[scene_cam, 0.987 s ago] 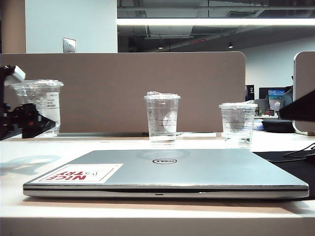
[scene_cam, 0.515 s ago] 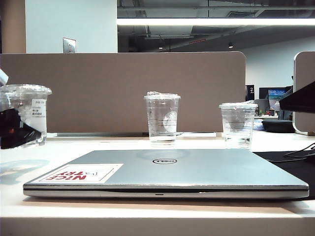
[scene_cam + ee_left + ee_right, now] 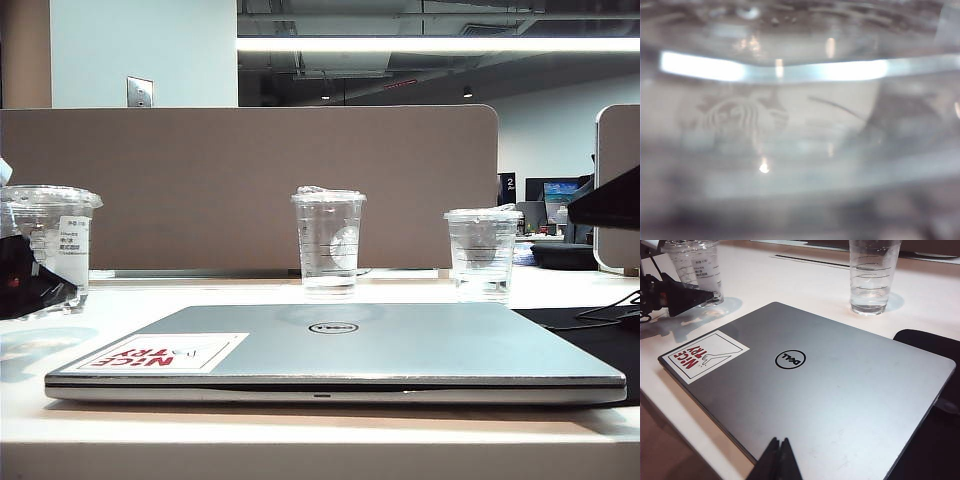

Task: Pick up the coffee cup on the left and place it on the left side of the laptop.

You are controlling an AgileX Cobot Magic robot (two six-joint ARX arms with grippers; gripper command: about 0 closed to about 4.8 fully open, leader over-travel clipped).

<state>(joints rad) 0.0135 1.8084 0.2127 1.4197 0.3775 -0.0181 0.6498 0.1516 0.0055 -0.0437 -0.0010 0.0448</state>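
The coffee cup (image 3: 48,240), a short clear lidded cup with a white sticker label, is seen at the far left edge of the exterior view, gripped around its lower body by the black fingers of the left gripper (image 3: 30,285). Whether its base touches the white table (image 3: 560,290) cannot be told. The cup sits left of the closed silver Dell laptop (image 3: 340,350), beyond the laptop's far left corner, near the red "NICE TRY" sticker (image 3: 160,352). In the left wrist view, only blurred clear plastic and a faint round logo are shown filling the frame. A taller clear cup (image 3: 328,240) is seen behind the laptop's middle, and a short clear cup (image 3: 483,250) farther right. The right gripper (image 3: 776,460) is held above the laptop's near edge, its fingers pressed together, holding nothing.
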